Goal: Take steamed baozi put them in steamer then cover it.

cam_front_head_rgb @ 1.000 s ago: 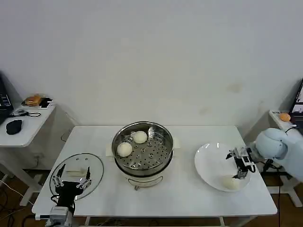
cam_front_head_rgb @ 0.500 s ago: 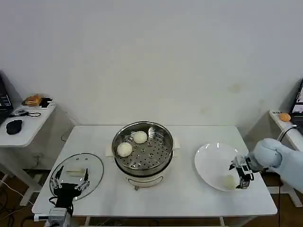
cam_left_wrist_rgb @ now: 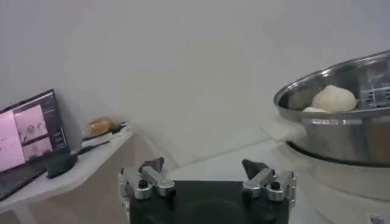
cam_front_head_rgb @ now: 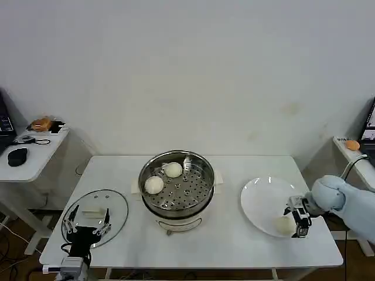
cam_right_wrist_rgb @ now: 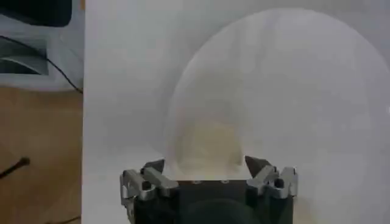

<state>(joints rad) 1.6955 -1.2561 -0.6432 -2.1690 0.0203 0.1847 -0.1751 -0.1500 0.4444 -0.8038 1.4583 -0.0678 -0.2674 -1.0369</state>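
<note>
The right hand [cam_front_head_rgb: 297, 219] is reaching down over the flat white plate [cam_front_head_rgb: 261, 199], its fingers spread around a small cream-white dough bun [cam_front_head_rgb: 284, 224] lying there. Two more buns [cam_front_head_rgb: 153, 185] are sitting in the shiny round steel steamer [cam_front_head_rgb: 176, 186] mid-worktop. The left hand [cam_front_head_rgb: 88, 225], fingers spread, is hovering over the clear glass lid [cam_front_head_rgb: 117, 205].
</note>
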